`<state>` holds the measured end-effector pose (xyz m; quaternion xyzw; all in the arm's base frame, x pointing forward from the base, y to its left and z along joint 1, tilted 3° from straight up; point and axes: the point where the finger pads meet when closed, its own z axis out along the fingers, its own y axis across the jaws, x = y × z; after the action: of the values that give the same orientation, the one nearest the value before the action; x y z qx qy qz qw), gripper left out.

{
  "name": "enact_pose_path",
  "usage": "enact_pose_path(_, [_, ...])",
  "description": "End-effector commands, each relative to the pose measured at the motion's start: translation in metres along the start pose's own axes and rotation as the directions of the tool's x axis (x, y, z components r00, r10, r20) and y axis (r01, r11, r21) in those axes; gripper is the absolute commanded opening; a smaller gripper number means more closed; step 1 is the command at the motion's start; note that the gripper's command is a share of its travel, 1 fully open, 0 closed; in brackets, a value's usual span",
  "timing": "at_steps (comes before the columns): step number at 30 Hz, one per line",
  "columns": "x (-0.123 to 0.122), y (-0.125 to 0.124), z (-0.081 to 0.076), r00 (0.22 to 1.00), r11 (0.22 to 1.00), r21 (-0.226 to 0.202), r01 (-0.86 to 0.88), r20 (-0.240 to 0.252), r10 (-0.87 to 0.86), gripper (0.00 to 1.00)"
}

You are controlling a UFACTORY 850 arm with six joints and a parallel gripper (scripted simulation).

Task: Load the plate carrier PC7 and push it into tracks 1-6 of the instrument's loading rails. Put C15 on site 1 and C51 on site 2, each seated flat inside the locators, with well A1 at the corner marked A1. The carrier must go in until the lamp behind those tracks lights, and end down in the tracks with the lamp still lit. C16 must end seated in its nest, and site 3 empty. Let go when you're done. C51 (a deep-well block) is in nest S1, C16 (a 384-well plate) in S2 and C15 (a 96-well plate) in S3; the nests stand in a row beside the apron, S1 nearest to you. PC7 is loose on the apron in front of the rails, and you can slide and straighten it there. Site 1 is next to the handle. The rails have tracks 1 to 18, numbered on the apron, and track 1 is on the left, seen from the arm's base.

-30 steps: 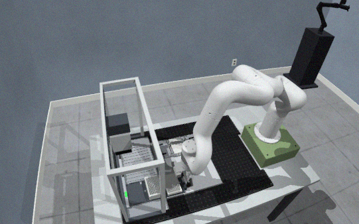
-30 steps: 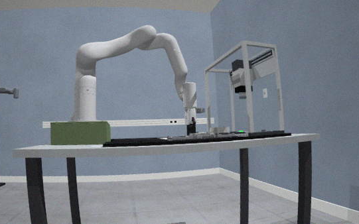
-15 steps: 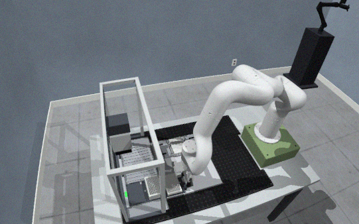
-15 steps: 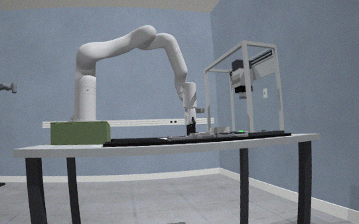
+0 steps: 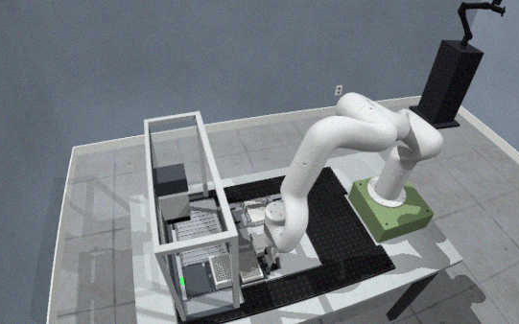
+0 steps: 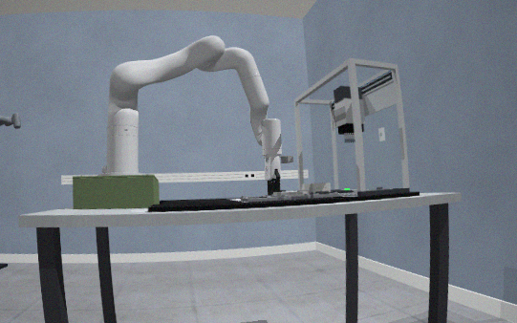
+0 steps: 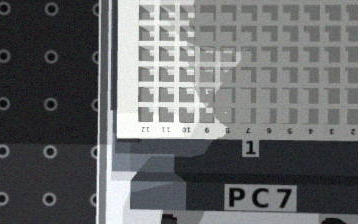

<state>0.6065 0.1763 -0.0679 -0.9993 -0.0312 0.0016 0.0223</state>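
Note:
The plate carrier PC7 (image 7: 260,197) shows its labelled handle at the bottom of the wrist view. A white 96-well plate, C15 (image 7: 250,65), sits flat on the site marked 1 (image 7: 250,148), with its column numbers along the handle side. In the top view the carrier (image 5: 221,274) lies inside the instrument frame on the leftmost tracks. A second white block (image 5: 221,269) sits behind the first plate (image 5: 250,274), followed by a dark bare site (image 5: 197,280). A green lamp (image 5: 182,281) is lit behind it. My gripper (image 7: 250,220) is open just behind the handle, holding nothing.
The white instrument frame (image 5: 189,206) stands over the rails, with a grey head (image 5: 170,184) hanging inside. The nests (image 5: 251,211) lie beside the apron, partly hidden by my arm. The green arm base (image 5: 390,208) stands at the right beside the black breadboard (image 7: 35,100).

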Motion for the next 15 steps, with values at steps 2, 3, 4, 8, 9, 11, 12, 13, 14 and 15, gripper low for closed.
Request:
enact_pose_path(2, [0.001,0.000,-0.006,1.000,1.000,0.000,0.000,-0.002,0.000,0.82])
enact_pose_path(3, [0.001,0.000,-0.008,1.000,1.000,0.000,0.000,-0.002,0.000,0.82])
enact_pose_path(4, [0.001,0.000,-0.009,1.000,1.000,0.000,0.000,-0.002,0.000,0.82])
enact_pose_path(8, [0.001,0.000,-0.016,1.000,1.000,0.000,0.000,-0.002,0.000,0.82])
enact_pose_path(9, [0.001,0.000,-0.016,1.000,1.000,0.000,0.000,-0.002,0.000,0.82])
enact_pose_path(11, [0.001,0.000,-0.018,1.000,1.000,0.000,0.000,-0.002,0.000,0.82])
enact_pose_path(12, [0.001,0.000,-0.019,1.000,1.000,0.000,0.000,-0.002,0.000,0.82])
enact_pose_path(13, [0.001,0.000,-0.021,1.000,1.000,0.000,0.000,-0.002,0.000,0.82])
enact_pose_path(14, [0.001,0.000,-0.023,1.000,1.000,0.000,0.000,-0.002,0.000,0.82])
enact_pose_path(15, [0.001,0.000,-0.024,1.000,1.000,0.000,0.000,-0.002,0.000,0.82])
